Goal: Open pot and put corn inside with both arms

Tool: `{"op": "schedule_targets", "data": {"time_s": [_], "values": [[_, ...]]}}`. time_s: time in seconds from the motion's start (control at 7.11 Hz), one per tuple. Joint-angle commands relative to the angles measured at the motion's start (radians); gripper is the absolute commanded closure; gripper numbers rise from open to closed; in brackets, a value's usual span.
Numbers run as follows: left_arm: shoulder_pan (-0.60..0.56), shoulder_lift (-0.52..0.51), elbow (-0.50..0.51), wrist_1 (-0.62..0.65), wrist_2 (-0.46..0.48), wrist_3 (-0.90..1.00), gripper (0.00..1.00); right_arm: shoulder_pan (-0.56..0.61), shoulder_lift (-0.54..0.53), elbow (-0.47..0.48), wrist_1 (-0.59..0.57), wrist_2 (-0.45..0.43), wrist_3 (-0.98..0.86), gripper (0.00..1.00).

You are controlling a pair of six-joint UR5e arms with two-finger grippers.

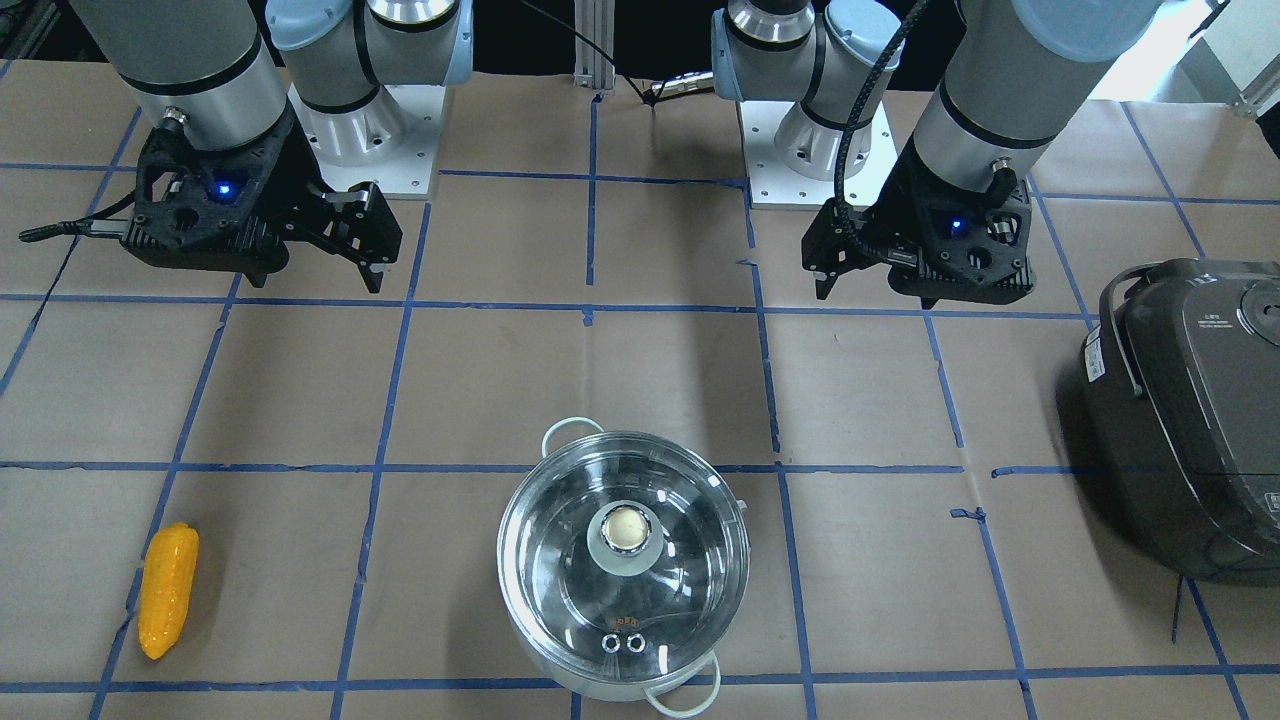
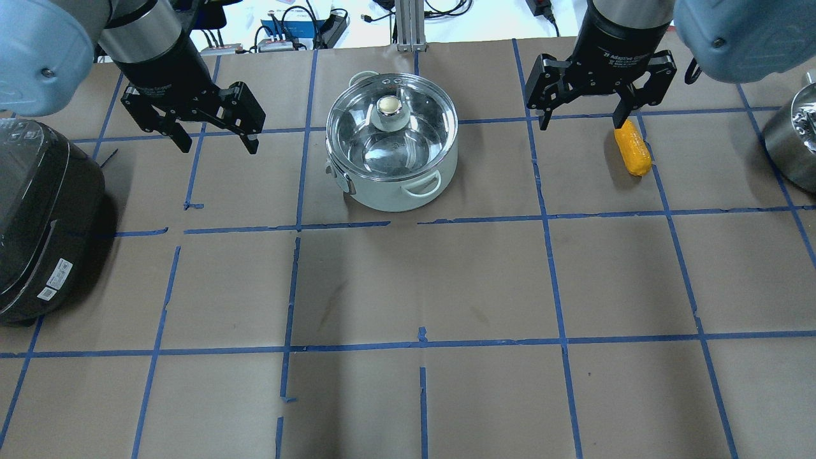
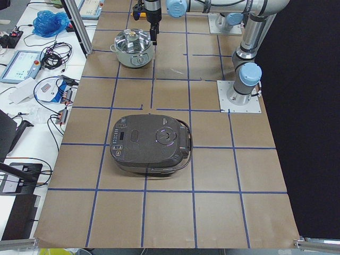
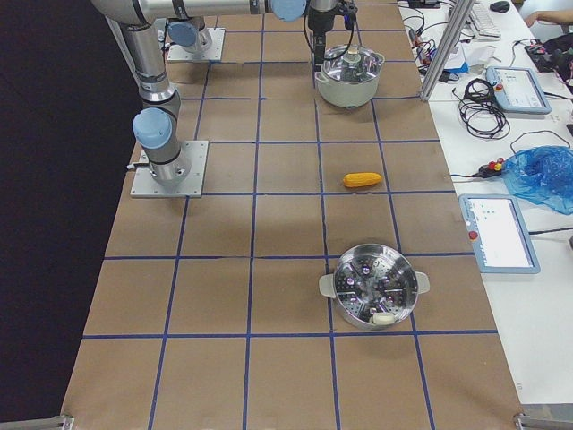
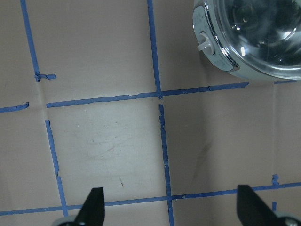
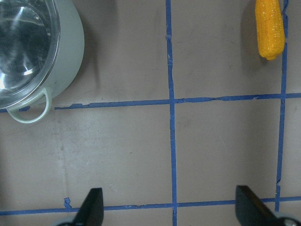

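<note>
The pot (image 2: 390,191) stands on the table (image 2: 408,287) midway across, on the side far from the robot, with the lid (image 2: 411,143) on it. The corn (image 2: 632,148) lies well to its right, with the steamer (image 2: 794,150) farther right. The rice cooker (image 2: 38,217) sits well to the pot's left.

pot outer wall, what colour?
Pale mint green, not bare steel. The pot shows it best in the right wrist-mounted view.

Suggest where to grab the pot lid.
Take the knob in the middle of the lid, coming straight down from above. The lid sits flat on the pot, glass smooth and rim flush, so the raised knob is likely the only purchase.
</note>
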Motion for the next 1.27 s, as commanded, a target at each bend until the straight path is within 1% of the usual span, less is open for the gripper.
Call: {"op": "schedule_targets", "data": {"time_s": [0.0,0.7,0.84,0.98,1.12], "values": [[0.001,0.000,0.000,-0.005,0.001,0.003,0.00,0.000,0.000,0.001,-0.001,0.000,0.000,0.00],[-0.003,-0.012,0.031,0.001,0.011,0.001,0.00,-0.005,0.000,-0.005,-0.002,0.001,-0.002,0.00],[-0.017,-0.050,0.094,0.006,-0.001,-0.007,0.00,-0.008,0.006,-0.008,-0.007,0.000,-0.003,0.00],[-0.073,-0.152,0.183,0.014,-0.003,-0.013,0.00,-0.008,0.014,-0.022,-0.016,-0.011,-0.009,0.00],[-0.164,-0.278,0.298,0.030,0.010,-0.064,0.00,-0.027,0.029,-0.044,-0.017,-0.043,-0.027,0.00]]}}
